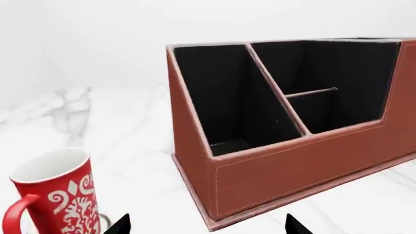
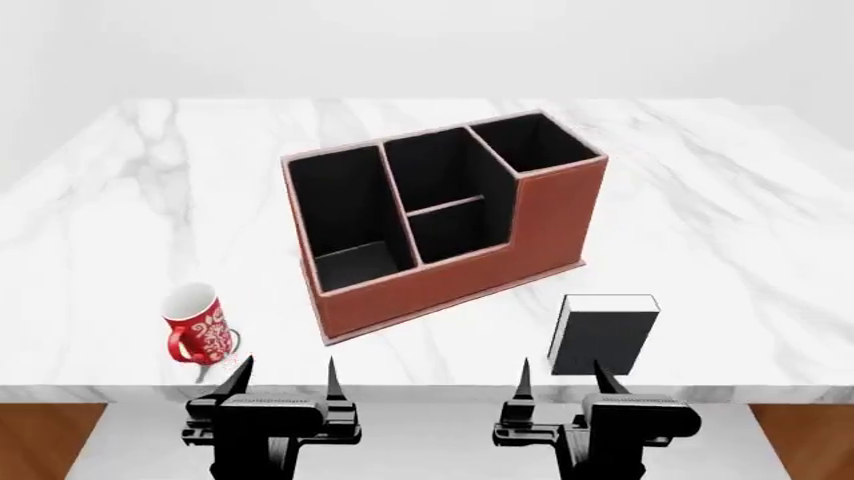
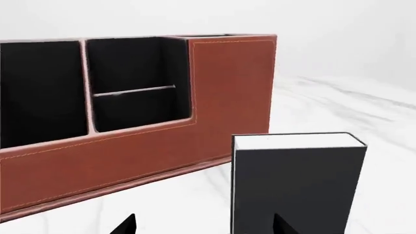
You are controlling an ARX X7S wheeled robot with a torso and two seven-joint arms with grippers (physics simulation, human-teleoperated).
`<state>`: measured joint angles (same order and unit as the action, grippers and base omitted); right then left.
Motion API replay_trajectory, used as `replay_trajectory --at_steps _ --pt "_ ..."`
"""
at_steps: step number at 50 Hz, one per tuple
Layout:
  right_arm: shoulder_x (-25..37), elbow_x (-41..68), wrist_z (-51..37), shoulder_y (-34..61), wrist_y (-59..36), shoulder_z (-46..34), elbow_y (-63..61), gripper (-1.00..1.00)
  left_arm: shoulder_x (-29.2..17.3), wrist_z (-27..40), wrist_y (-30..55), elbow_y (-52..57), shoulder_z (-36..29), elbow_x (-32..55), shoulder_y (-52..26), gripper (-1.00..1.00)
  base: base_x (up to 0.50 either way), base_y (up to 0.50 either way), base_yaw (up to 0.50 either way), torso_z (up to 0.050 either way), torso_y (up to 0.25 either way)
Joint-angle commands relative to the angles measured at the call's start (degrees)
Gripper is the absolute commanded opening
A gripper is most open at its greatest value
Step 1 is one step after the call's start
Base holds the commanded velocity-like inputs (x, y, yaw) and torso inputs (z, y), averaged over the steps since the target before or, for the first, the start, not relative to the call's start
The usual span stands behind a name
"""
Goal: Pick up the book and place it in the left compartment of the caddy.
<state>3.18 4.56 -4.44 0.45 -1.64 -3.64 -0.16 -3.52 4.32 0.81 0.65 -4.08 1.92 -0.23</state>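
Hovering at the bottom edge of the head view, the left gripper (image 2: 288, 380) and the right gripper (image 2: 566, 380) both have their fingers spread wide and hold nothing; each pair of black fingertips (image 2: 331, 376) points up the frame toward the marble table (image 2: 747, 200). In the left wrist view only the two finger ends (image 1: 119, 225) show at the bottom of the frame, wide apart with bare marble between them. In the right wrist view the finger ends (image 3: 124, 225) show the same way, and one of them overlaps the lower part of the book (image 3: 295, 187), though contact cannot be judged.

The book (image 2: 603, 335) stands upright in the lower right of the head view, near the table's front edge, just above the right gripper. Its long axis is vertical, its black cover faces the robot, and the white page edges face up.

The caddy (image 2: 454, 270) sits mid-frame, turned at an angle, taller end toward the upper right. The left compartment (image 2: 340, 215) is the long slot at its lower, left end, clear of the book.

The left wrist view shows the left compartment (image 1: 227, 102) up close, beside the caddy (image 1: 286, 170) wall. The red mug (image 2: 198, 325), lower left in the head view, appears again at the left wrist view's lower left corner (image 1: 62, 195). The right wrist view shows the caddy (image 3: 130, 161) behind the book, but not the mug.
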Motion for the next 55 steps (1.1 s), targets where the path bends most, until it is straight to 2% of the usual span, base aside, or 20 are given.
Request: replay_trajectory --at_steps 1,18,24,27,29,33,34,37,41,49,55 --pt "1.01 0.73 -1.48 0.0 0.03 -1.22 0.34 1.0 -0.97 1.48 -0.48 -0.46 -1.2 0.38 -0.01 1.0 0.0 -0.5 0.0 0.0 0.0" --pt "1.9 1.95 -3.07 0.13 0.54 -2.03 0.36 1.0 -2.04 2.69 -0.68 -0.59 -2.57 1.37 -0.25 1.0 0.01 -0.5 0.0 0.0 0.0" --pt "2.24 1.79 -4.67 0.77 -2.44 -2.3 -1.09 1.0 -2.43 2.85 1.07 0.48 -2.83 2.42 -0.43 1.0 0.0 -0.1 0.0 0.0 0.0" --pt "3.14 1.21 -5.28 1.79 -7.4 -2.93 -5.17 1.0 -3.14 3.49 8.05 6.02 -2.04 3.8 -1.2 1.0 0.0 0.0 0.0 0.0 0.0" --pt "4.28 3.88 -4.72 3.96 -18.74 -2.56 -13.43 1.0 -4.33 4.01 16.75 13.68 -1.31 5.09 -2.73 1.0 0.0 0.0 0.0 0.0 0.0" --pt "5.86 6.45 -5.16 8.09 -30.75 -1.71 -23.31 1.0 -6.53 4.7 29.31 23.72 -1.16 5.63 -7.17 1.0 0.0 0.0 0.0 0.0 0.0" --pt "6.5 9.26 -5.01 11.49 -38.01 -0.26 -28.03 1.0 -7.57 4.73 35.5 28.26 -0.51 6.45 -10.23 1.0 0.0 0.0 0.0 0.0 0.0" --pt "7.39 9.48 -5.75 15.09 -41.57 0.03 -31.52 1.0 -8.69 5.18 42.9 32.56 0.43 7.24 -14.39 1.0 0.0 0.0 0.0 0.0 0.0" --pt "8.1 8.59 -6.52 17.34 -42.51 -0.46 -32.11 1.0 -9.71 5.47 45.49 34.07 0.46 7.01 -16.92 1.0 0.0 0.0 0.0 0.0 0.0" --pt "8.07 7.72 -6.94 16.26 -38.09 -0.15 -29.59 1.0 -9.47 5.86 41.77 31.81 0.18 6.53 -15.55 1.0 0.27 0.0 0.0 0.0 0.0" --pt "7.55 7.91 -10.65 23.82 -38.55 6.42 -23.05 1.0 -9.83 5.9 41.67 32.0 -0.08 6.54 -15.7 1.0 0.5 0.0 0.0 0.0 0.0"
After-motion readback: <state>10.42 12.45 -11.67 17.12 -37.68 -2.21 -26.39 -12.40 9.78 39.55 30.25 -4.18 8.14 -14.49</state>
